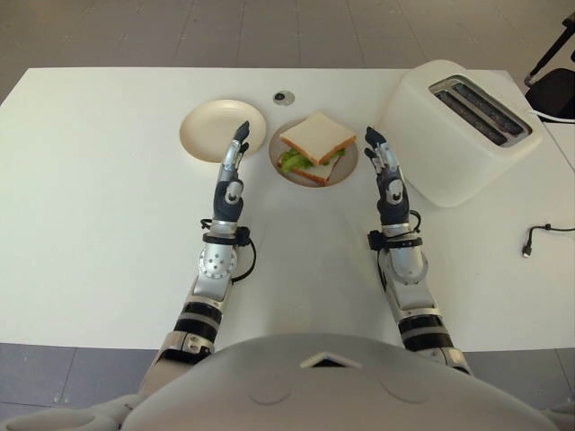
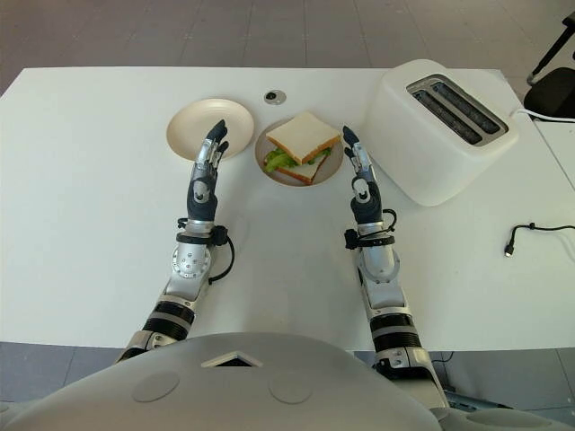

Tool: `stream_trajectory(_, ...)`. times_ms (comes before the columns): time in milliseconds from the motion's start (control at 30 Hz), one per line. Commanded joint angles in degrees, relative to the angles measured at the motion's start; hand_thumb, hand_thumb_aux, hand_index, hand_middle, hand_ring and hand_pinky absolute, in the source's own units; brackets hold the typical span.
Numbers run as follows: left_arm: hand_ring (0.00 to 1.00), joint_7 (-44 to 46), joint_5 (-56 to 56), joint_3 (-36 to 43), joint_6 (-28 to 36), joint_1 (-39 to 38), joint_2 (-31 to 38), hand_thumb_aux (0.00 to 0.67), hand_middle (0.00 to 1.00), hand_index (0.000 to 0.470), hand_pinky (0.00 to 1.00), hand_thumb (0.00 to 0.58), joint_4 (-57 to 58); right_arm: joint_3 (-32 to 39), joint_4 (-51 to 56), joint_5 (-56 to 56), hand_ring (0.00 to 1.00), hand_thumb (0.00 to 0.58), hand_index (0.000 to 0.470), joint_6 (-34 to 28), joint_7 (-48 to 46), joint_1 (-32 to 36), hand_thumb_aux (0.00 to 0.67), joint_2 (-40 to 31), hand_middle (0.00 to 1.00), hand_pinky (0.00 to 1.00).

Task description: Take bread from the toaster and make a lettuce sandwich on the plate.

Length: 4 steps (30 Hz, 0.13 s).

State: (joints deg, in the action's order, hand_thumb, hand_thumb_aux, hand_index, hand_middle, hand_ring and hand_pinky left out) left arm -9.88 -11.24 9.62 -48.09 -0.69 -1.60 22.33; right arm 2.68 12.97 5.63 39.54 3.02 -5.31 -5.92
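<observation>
Sandwich (image 1: 316, 146) noted complete on plate (image 1: 347, 171), flanked by L hand (image 1: 230, 180) and R hand (image 1: 388, 184), fingers (image 1: 240, 136) extended, nothing held.

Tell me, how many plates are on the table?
2. An empty cream plate sits on the left. A darker plate just to its right holds the sandwich. No other plate seems to be hidden.

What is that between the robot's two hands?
A plate holding the lettuce sandwich sits between the left hand and right hand, seen in the left eye view.
</observation>
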Motion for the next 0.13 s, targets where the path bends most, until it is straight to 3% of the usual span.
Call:
stream_trajectory(33,0.00,-1.3,-1.6,0.2,-0.5,-2.3,-1.5,0.000,0.00,0.000,0.00,0.000,2.7,-0.8,2.6,4.3,0.00,0.000,0.000,0.3,3.5,0.9,0.000,1.3,0.00,0.00)
stream_trajectory(133,0.00,-0.5,-0.2,0.2,-0.3,-2.6,-1.6,0.000,0.00,0.000,0.00,0.000,2.8,-0.5,3.2,6.7,0.00,0.000,0.000,0.8,4.8,1.5,0.000,1.3,0.00,0.00)
